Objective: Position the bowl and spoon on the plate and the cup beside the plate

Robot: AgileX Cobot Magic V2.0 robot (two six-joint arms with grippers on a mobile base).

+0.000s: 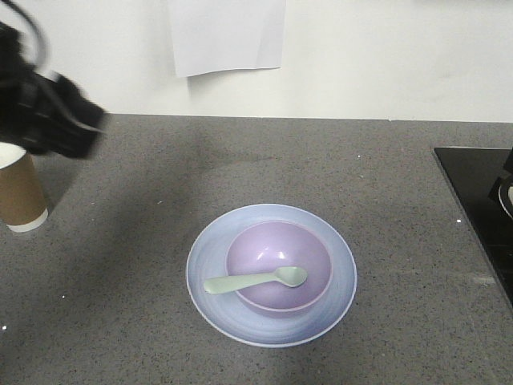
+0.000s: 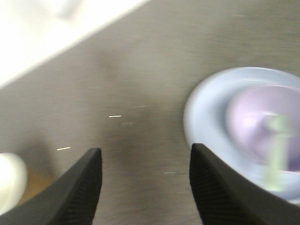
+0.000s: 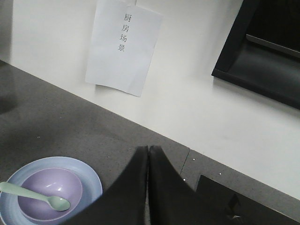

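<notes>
With bowl (image 1: 279,265) and spoon (image 1: 256,281) on the plate (image 1: 271,274), the open, empty left tool (image 2: 145,187) is high above the table, not grasping the light cup (image 1: 19,191); the right tool (image 3: 148,187) is closed.

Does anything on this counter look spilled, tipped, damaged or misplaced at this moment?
Nothing looks spilled or damaged. The bowl sits centred on the plate, with the spoon resting across it. The cup stands upright but far to the left, well apart from the plate.
</notes>
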